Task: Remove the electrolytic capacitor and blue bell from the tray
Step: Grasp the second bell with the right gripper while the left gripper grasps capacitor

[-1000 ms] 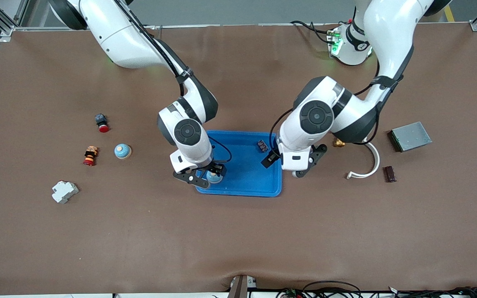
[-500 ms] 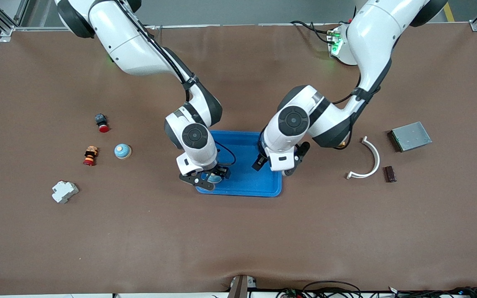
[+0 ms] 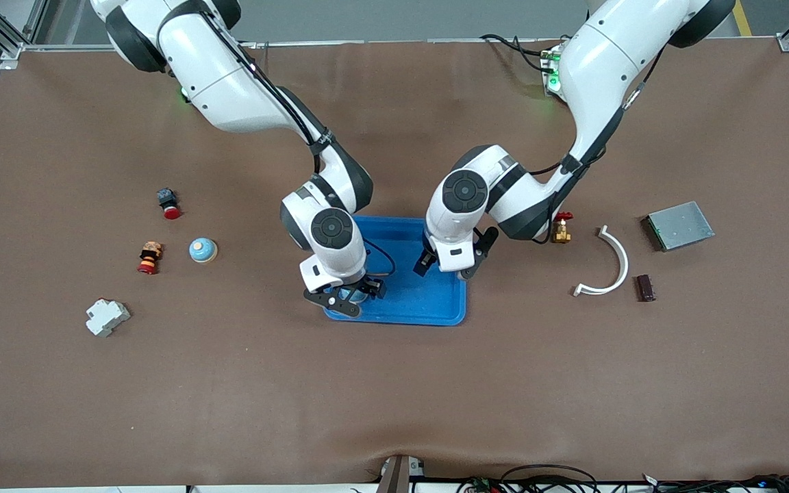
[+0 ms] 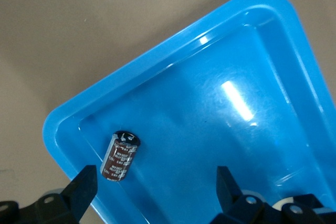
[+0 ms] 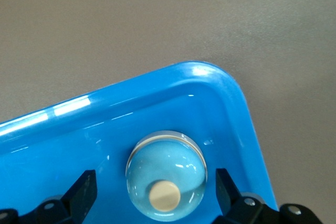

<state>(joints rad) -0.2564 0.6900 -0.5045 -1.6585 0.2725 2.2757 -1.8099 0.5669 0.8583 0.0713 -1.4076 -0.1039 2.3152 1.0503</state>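
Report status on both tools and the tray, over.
Left tool open over blue tray, capacitor lying in it. Right tool open around bell, bell in tray corner. Nothing in the way.

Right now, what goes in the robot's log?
left gripper: open, over tray | capacitor: in tray | right gripper: open around bell | bell: in tray

Front view: high above the worktop, facing the bases, taking in the whole surface around the tray. Wrist views: close over the tray, looking down into separate corners. Shared by all three: the tray.
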